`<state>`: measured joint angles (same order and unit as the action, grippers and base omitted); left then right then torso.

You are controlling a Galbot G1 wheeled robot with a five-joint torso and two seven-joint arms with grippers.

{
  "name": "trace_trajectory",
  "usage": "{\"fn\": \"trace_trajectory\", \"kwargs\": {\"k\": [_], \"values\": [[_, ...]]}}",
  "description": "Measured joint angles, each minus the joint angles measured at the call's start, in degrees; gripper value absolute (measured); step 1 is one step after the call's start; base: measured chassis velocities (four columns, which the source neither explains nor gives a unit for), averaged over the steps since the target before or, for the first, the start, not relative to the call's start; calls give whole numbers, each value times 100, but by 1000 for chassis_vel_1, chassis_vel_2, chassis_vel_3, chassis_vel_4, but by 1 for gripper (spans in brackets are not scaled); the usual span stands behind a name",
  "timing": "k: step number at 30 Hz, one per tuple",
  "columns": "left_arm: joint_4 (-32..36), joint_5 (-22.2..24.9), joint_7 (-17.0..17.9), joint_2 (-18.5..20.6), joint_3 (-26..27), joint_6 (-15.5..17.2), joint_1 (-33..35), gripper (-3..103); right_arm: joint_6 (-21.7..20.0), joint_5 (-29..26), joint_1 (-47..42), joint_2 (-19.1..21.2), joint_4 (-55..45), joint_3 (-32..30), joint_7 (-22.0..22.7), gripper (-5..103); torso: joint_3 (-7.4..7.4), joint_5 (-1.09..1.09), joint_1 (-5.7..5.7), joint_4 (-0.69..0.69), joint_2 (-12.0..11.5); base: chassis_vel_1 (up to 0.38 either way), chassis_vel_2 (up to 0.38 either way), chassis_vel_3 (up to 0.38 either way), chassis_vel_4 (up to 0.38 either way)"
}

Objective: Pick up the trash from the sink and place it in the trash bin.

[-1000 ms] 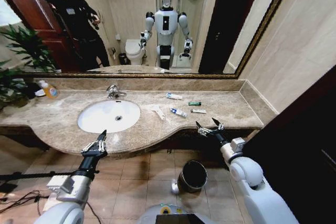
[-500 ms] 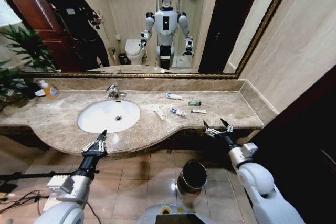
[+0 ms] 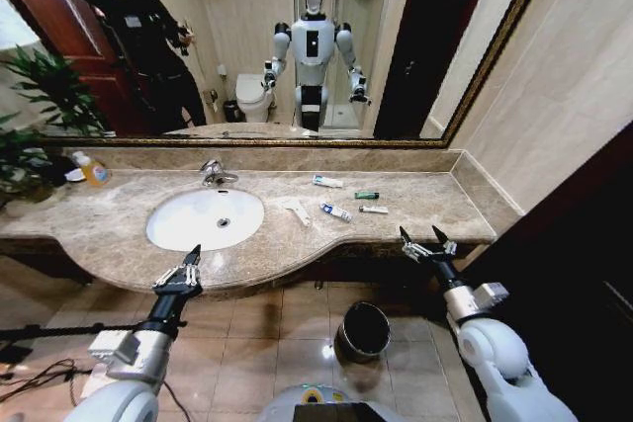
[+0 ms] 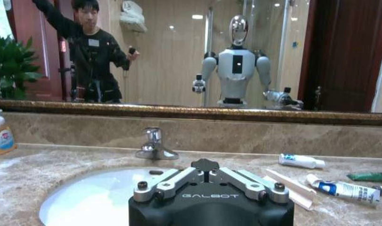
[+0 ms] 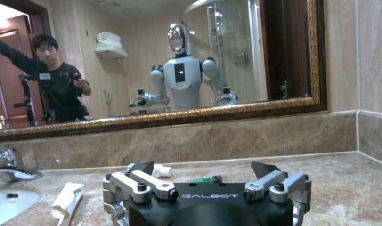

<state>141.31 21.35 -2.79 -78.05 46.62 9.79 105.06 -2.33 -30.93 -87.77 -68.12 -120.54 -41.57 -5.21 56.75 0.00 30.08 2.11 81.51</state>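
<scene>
The white oval sink (image 3: 183, 226) is set in the marble counter, left of centre. The trash lies on the counter to its right, outside the basin: a white paper scrap (image 3: 297, 211), two white-and-blue tubes (image 3: 335, 211) (image 3: 327, 182), a green packet (image 3: 367, 195) and a small white tube (image 3: 373, 210). The dark trash bin (image 3: 362, 331) stands on the floor below the counter's front. My right gripper (image 3: 420, 236) is open at the counter's front edge, right of the trash and empty. My left gripper (image 3: 180, 271) is shut and empty before the sink's front rim.
A chrome tap (image 3: 214, 173) rises behind the basin. An orange-yellow soap bottle (image 3: 93, 169) and a plant (image 3: 35, 111) stand at the far left. A mirror runs along the back wall, and a dark wall or door closes in on the right.
My right gripper has moved to the right and a little nearer along the counter's front edge, still open. The left arm and the trash have not moved.
</scene>
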Motion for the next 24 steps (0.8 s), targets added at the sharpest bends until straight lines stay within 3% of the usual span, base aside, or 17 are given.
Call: {"fn": "trace_trajectory", "kwargs": {"k": [5, 14, 18, 24], "values": [[0, 0, 0, 0, 0, 0, 0, 0, -44, 38, 106, 52, 135, 38, -100, 100, 0, 0, 0, -1, 0, 0, 0, 0, 0], [0, 0, 0, 0, 0, 0, 0, 0, -717, -24, 740, 519, 354, 200, -913, 100, 0, 0, 1, 0, 0, 0, 0, 0, 0], [0, 0, 0, 0, 0, 0, 0, 0, -1056, -194, 952, 750, 322, 324, -825, 100, 0, 0, 1, 0, 0, 0, 0, 0, 0], [0, 0, 0, 0, 0, 0, 0, 0, -1207, -116, 1260, 831, 346, 496, -702, 100, 1, 1, 1, 0, 0, 0, 0, 0, 0]]}}
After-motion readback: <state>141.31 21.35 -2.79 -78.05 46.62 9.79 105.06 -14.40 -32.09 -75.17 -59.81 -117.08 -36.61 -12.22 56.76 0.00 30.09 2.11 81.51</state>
